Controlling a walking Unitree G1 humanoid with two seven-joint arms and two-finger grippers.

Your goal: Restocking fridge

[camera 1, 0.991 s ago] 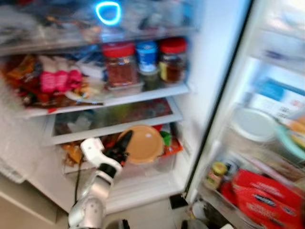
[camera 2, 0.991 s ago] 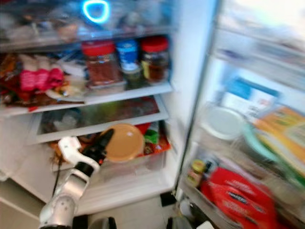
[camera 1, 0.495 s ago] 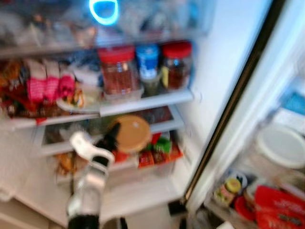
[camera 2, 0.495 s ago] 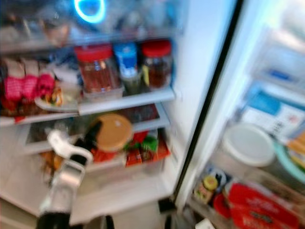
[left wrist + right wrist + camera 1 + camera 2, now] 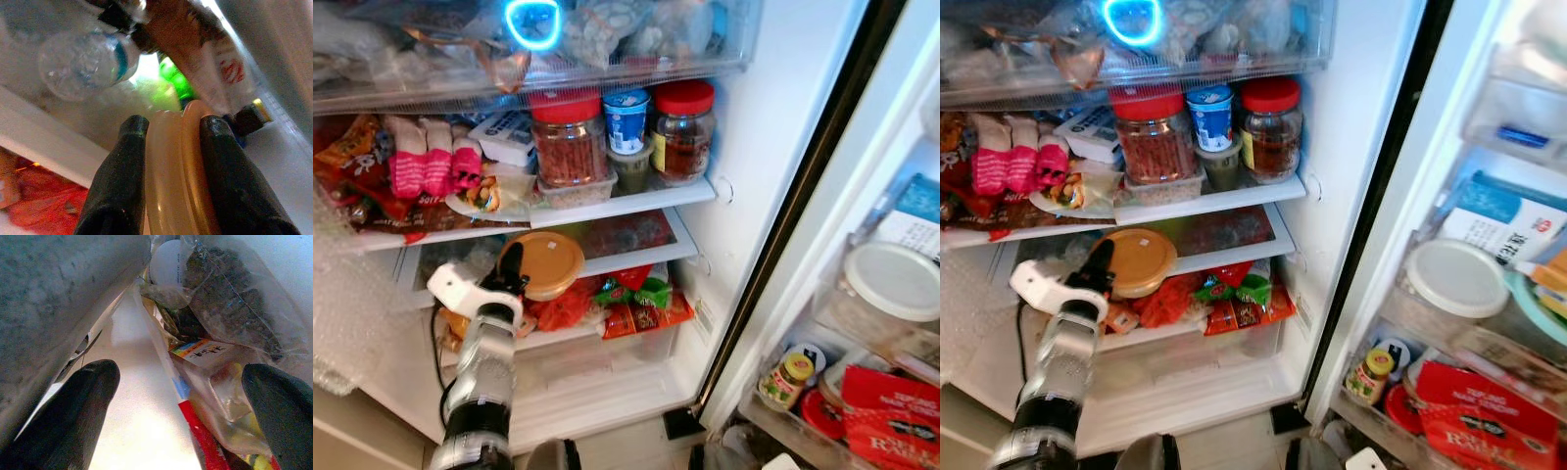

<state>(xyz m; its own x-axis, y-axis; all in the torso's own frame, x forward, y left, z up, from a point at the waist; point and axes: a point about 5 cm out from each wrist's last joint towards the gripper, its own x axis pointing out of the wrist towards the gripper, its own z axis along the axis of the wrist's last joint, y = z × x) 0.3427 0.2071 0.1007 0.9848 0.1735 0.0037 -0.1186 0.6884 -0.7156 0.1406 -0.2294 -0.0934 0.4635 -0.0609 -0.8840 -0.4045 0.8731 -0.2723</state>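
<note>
The left tool (image 5: 512,262), clamped on the tan container (image 5: 544,264), has moved it level to the mouth of the middle shelf (image 5: 626,257), just under the shelf with red-lidded jars (image 5: 570,137). Red and green packets (image 5: 636,299) lie below it. The right tool (image 5: 186,406) has its fingers spread apart among plastic bags (image 5: 234,313).

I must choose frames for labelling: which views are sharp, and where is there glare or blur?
Eye views: sharp, with blue ring glare on the top shelf. Left wrist view: left hand sharp on the tan lid, background blurred. Right wrist view: right hand fingers soft, pale surface overexposed.
</note>
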